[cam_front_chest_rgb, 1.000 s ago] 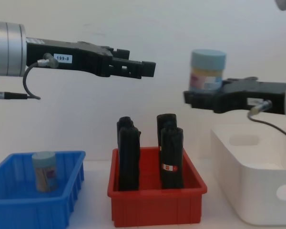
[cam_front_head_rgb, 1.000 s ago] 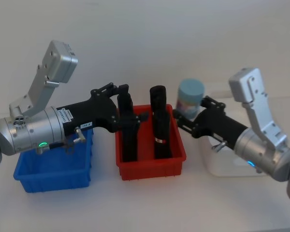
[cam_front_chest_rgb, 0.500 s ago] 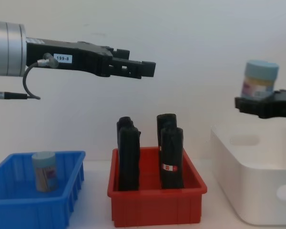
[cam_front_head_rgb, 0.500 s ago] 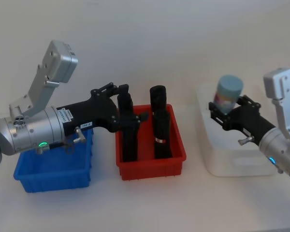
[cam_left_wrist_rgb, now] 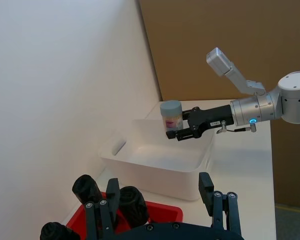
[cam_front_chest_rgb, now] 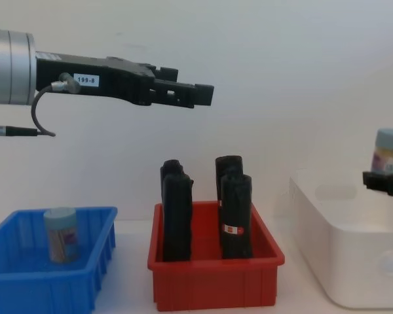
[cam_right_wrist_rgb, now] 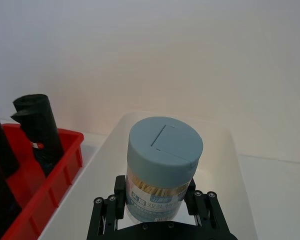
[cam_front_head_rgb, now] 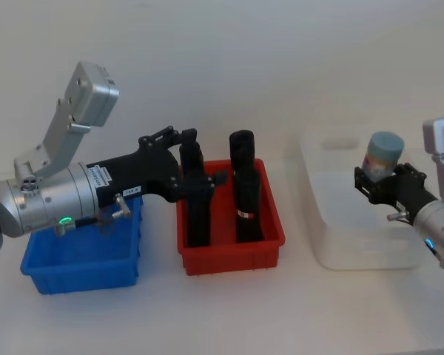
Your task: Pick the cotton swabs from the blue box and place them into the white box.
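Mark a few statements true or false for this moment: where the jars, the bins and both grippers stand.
1. The right gripper holds a cotton swab jar in the air over the white box. True.
2. The blue box has no jar in it. False: a second jar stands inside it.
3. The left gripper grips one of the black objects in the red bin. False: it hangs open above the red bin, holding nothing.
4. The held cotton swab jar is upright, lid on top. True.
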You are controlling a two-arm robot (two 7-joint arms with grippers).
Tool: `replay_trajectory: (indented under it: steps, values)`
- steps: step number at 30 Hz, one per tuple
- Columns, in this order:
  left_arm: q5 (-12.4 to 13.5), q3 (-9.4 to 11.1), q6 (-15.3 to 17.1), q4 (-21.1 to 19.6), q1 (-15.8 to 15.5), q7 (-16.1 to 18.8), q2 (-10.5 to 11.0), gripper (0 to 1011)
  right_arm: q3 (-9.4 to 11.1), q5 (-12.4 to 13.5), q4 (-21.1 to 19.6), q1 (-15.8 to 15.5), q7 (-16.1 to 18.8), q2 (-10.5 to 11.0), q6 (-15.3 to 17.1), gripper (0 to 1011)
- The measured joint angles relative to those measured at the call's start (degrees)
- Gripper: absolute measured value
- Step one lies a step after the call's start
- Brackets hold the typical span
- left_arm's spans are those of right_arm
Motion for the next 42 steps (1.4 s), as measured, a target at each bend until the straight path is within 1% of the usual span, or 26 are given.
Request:
replay_trajectory:
  steps: [6,14,19,22,23,25,27,29,32,35,42]
  values:
    - [0.00,0.00,0.00,0.00,0.00,0.00,0.00,1000,0.26,0.12,4.72,1.86,-0.03,-0.47,-0.04,670]
    - [0.00,0.00,0.00,0.00,0.00,0.00,0.00,1000,0.44,0.20,7.71,3.00,0.34,-0.77,-0.26,670]
    - [0.00,0.00,0.00,0.00,0.00,0.00,0.00,1000,0.52,0.21,8.70,3.35,0.59,-0.87,-0.40,677]
    - [0.00,0.00,0.00,0.00,0.00,0.00,0.00,1000,0.57,0.22,9.10,3.48,0.71,-0.91,-0.51,759]
    - [0.00,0.00,0.00,0.00,0.00,0.00,0.00,999,0.60,0.23,9.28,3.53,0.74,-0.92,-0.58,810]
    - [0.00,0.00,0.00,0.00,0.00,0.00,0.00,1000,0.62,0.24,9.40,3.55,0.76,-0.92,-0.67,839]
    - [0.00,0.00,0.00,0.00,0.00,0.00,0.00,1000,0.66,0.26,9.52,3.57,0.77,-0.94,-0.83,909]
    - [0.00,0.00,0.00,0.00,0.00,0.00,0.00,999,0.69,0.28,9.56,3.57,0.77,-0.94,-0.95,953]
    - [0.00,0.00,0.00,0.00,0.00,0.00,0.00,1000,0.79,0.34,9.56,3.52,0.72,-0.93,-1.46,1001]
    - [0.00,0.00,0.00,0.00,0.00,0.00,0.00,999,0.84,0.37,9.42,3.38,0.58,-0.90,-1.86,1001]
    - [0.00,0.00,0.00,0.00,0.00,0.00,0.00,1000,1.06,0.44,8.08,2.54,-0.21,-0.70,-4.04,1002]
